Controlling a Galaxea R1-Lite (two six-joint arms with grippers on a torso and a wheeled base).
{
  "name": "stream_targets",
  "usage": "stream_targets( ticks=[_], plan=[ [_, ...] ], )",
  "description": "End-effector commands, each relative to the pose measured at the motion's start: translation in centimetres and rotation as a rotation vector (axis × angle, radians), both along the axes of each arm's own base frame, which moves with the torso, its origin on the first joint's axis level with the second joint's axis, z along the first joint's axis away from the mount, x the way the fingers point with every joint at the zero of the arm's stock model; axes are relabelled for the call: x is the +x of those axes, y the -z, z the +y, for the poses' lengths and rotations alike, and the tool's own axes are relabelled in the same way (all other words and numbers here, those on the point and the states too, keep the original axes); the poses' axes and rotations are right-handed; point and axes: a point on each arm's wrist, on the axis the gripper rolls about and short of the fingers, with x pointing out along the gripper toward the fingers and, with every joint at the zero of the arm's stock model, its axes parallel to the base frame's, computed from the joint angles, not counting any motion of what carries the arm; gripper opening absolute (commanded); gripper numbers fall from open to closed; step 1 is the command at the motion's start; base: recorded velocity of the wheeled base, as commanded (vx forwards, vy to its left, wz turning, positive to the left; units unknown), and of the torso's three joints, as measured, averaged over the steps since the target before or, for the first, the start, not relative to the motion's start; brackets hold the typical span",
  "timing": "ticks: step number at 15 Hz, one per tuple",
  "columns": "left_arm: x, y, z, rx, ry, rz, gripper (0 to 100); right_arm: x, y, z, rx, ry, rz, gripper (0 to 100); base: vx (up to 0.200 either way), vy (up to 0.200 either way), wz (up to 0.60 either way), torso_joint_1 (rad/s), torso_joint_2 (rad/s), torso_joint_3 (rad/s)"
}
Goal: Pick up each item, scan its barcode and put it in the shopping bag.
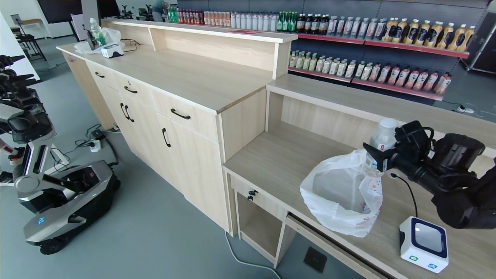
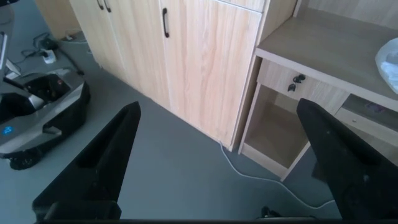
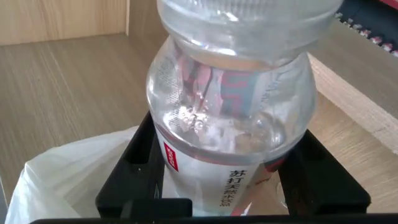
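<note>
One item in hand: clear water bottle (image 1: 381,144), white cap, red-and-white label, liquid inside.
Right gripper (image 1: 378,159): closed on the bottle's middle, one black finger either side, gripped from the side.
Bottle's long axis: upright, cap up, little or no tilt.
Bottle's place: raised clear of the lower counter (image 1: 286,155), base just over the right-hand rim of the shopping bag (image 1: 341,193).
Bag: white plastic, slumped on the counter, mouth gaping upward, hollow lying below the bottle and toward the robot's left.
Barcode scanner (image 1: 424,238): white box with dark-framed window, on the counter near the bag, on the right and closer to the robot than the bottle.
Left gripper (image 2: 219,106): fingers spread wide, nothing between them, out over the floor in front of the cabinets, well apart from bag and bottle.
Nearer arm: right, by far.
Step, as judged: placing in the bag; scan done or not, cannot tell.
Coming move, as judged: short shift left, then straight down into the mouth, bottle kept upright.
Risk: base catching the soft rim and folding it shut.
</note>
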Motion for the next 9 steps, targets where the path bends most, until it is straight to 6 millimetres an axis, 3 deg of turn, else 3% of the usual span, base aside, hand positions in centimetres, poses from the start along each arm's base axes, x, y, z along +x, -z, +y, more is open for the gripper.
stream_targets(
  ticks=[1, 4, 9],
  plan=[
    [0.0, 0.0, 0.0, 0.001, 0.0, 0.002, 100, 4.3, 5.7, 1.1, 0.061, -0.035, 0.096, 0, 0.0, 0.0, 0.0, 0.0, 0.0, 0.0],
    [0.0, 0.0, 0.0, 0.001, 0.0, 0.002, 100, 7.0, 8.2, 0.9, 0.095, -0.035, 0.097, 0, 0.0, 0.0, 0.0, 0.0, 0.0, 0.0],
    [0.0, 0.0, 0.0, 0.001, 0.0, 0.002, 100, 11.0, 10.2, 0.7, 0.111, -0.032, 0.102, 0, 0.0, 0.0, 0.0, 0.0, 0.0, 0.0]
  ],
)
